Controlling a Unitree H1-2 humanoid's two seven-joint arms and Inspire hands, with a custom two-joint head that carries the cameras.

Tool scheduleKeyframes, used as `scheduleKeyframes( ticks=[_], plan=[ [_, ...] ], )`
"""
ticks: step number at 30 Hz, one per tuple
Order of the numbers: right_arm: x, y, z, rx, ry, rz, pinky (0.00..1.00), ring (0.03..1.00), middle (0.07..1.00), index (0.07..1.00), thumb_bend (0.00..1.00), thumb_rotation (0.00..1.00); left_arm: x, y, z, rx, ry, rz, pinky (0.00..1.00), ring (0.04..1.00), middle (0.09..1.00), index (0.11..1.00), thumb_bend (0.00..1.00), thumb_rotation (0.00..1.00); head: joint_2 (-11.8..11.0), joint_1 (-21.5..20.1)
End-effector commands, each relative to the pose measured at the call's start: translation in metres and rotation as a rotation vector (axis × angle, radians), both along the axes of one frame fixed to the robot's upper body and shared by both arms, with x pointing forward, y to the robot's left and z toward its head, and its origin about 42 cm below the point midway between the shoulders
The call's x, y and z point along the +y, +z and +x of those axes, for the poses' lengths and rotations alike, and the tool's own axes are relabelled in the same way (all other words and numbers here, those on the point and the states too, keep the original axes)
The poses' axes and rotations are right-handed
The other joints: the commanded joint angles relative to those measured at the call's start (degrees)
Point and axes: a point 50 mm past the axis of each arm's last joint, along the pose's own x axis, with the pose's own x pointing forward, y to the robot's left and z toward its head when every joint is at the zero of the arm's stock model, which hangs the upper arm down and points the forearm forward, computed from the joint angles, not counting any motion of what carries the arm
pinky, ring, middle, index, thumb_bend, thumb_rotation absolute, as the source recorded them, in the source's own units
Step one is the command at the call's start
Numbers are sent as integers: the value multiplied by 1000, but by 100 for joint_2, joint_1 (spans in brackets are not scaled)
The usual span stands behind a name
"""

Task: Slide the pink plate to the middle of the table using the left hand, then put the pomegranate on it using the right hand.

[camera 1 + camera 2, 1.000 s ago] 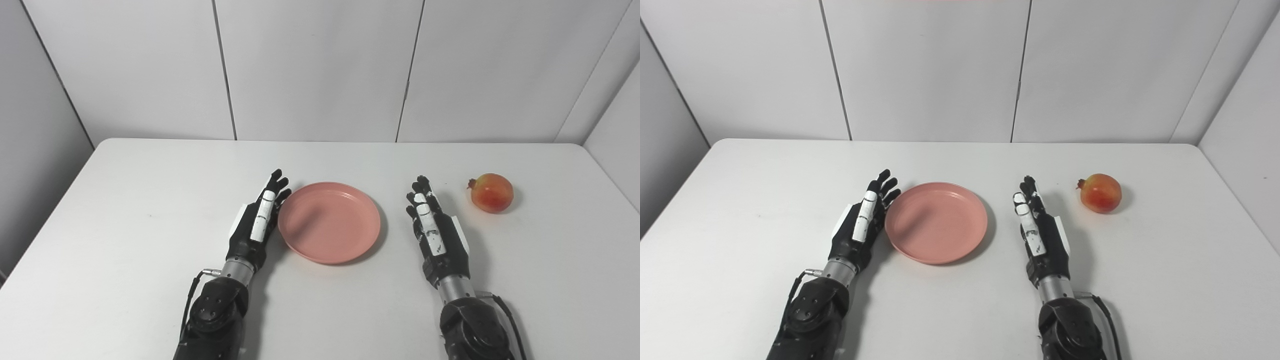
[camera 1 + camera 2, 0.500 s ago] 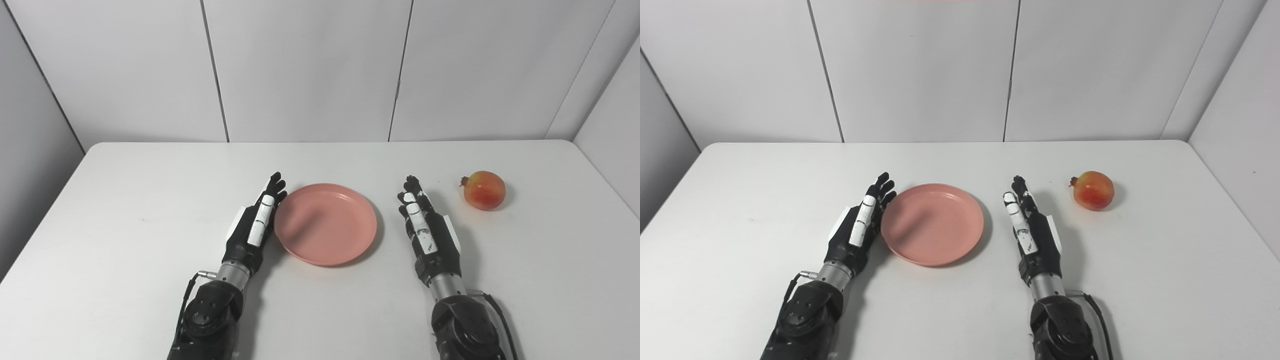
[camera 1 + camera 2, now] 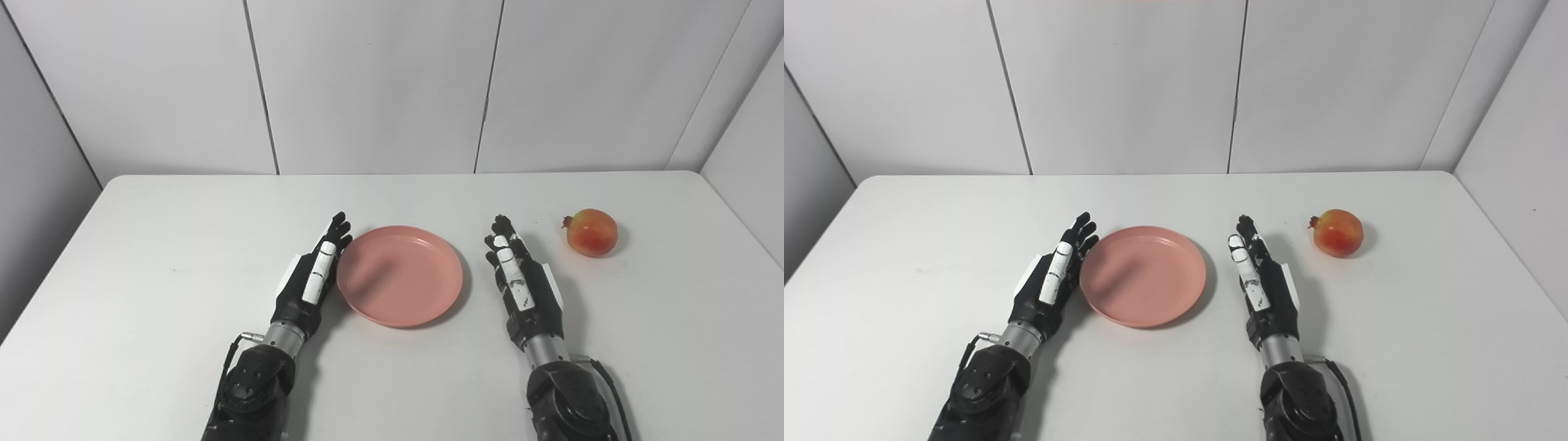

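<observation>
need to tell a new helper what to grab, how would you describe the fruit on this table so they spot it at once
Start at the white table and look to its far right, past the robot's open right hand. There a round red-and-yellow pomegranate lies alone on the bare surface, its little crown pointing left. It is the only fruit and the only ball-shaped thing; the flat round pink plate sits mid-table beside the left hand.

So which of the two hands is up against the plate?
The left hand: its fingers lie along the pink plate rim. The right hand stands clear of it.
</observation>
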Motion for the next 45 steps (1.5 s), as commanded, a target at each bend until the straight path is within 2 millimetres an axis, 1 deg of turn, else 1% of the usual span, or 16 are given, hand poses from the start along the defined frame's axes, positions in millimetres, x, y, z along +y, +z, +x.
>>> scheduleKeyframes(
  ticks=[1, 2, 4, 7, 9, 11, 14, 17, 21, 28, 33, 35, 37, 38, 43, 45],
  plan=[
    [-1, 33, 13, -141, 30, -30, 999, 990, 992, 988, 673, 819, -6, 12, 8, -61, -20, 31, 943, 978, 997, 982, 600, 1000, -3, 19],
    [-4, 38, 13, -156, 32, -42, 1000, 996, 997, 995, 657, 861, -5, 12, 9, -62, -12, 42, 946, 978, 997, 983, 604, 1000, 1, 21],
    [-9, 48, 15, -182, 15, -39, 1000, 999, 1000, 999, 644, 885, -3, 12, 11, -64, 9, 33, 954, 979, 998, 990, 601, 1000, 22, 21],
    [-17, 60, 18, -217, -12, -35, 1000, 1000, 1000, 996, 643, 874, 0, 12, 16, -72, 39, 25, 973, 987, 1000, 999, 603, 1000, 28, 15],
    [-22, 66, 19, -236, -33, -52, 1000, 996, 996, 988, 639, 878, 1, 11, 18, -80, 71, 15, 946, 967, 989, 989, 610, 1000, 38, -13],
    [-27, 71, 21, -246, -49, -63, 1000, 997, 993, 988, 668, 872, 0, 12, 19, -86, 98, 6, 930, 955, 976, 971, 595, 1000, 60, -14],
    [-35, 76, 23, -262, -66, -66, 1000, 1000, 1000, 1000, 634, 843, -2, 13, 20, -86, 131, 5, 897, 929, 949, 937, 592, 994, 63, 5],
    [-44, 80, 25, -299, -103, -91, 1000, 1000, 997, 1000, 613, 822, -3, 13, 22, -77, 152, -4, 894, 926, 943, 932, 570, 988, 75, -21],
    [-54, 83, 29, -332, -147, -157, 1000, 988, 987, 991, 660, 812, -2, 12, 24, -78, 157, 5, 915, 940, 957, 946, 566, 1000, 64, -39],
    [-75, 91, 34, -378, -198, -307, 1000, 1000, 1000, 1000, 771, 813, -4, 11, 25, -91, 178, 43, 893, 920, 940, 932, 571, 1000, 74, -83],
    [-94, 96, 37, -410, -286, -466, 1000, 1000, 1000, 1000, 762, 820, -6, 12, 24, -81, 181, 29, 889, 917, 936, 929, 581, 998, 91, -136],
    [-104, 99, 39, -412, -330, -540, 954, 972, 983, 995, 725, 804, -7, 13, 24, -83, 176, 34, 885, 918, 939, 932, 573, 1000, 93, -152],
    [-112, 102, 42, -411, -363, -589, 928, 948, 970, 990, 726, 791, -8, 14, 23, -83, 168, 34, 885, 922, 944, 936, 567, 1000, 97, -207],
    [-116, 103, 43, -411, -372, -606, 922, 942, 965, 990, 726, 756, -8, 14, 23, -77, 160, 18, 890, 926, 949, 941, 564, 1000, 91, -233],
    [-130, 107, 48, -388, -399, -690, 952, 964, 965, 977, 751, 668, -7, 14, 23, -79, 150, 9, 901, 935, 956, 948, 562, 1000, 90, -280],
    [-136, 104, 52, -360, -421, -744, 957, 973, 975, 982, 767, 632, -5, 14, 23, -79, 150, 9, 903, 934, 955, 948, 561, 1000, 72, -298]
  ],
)
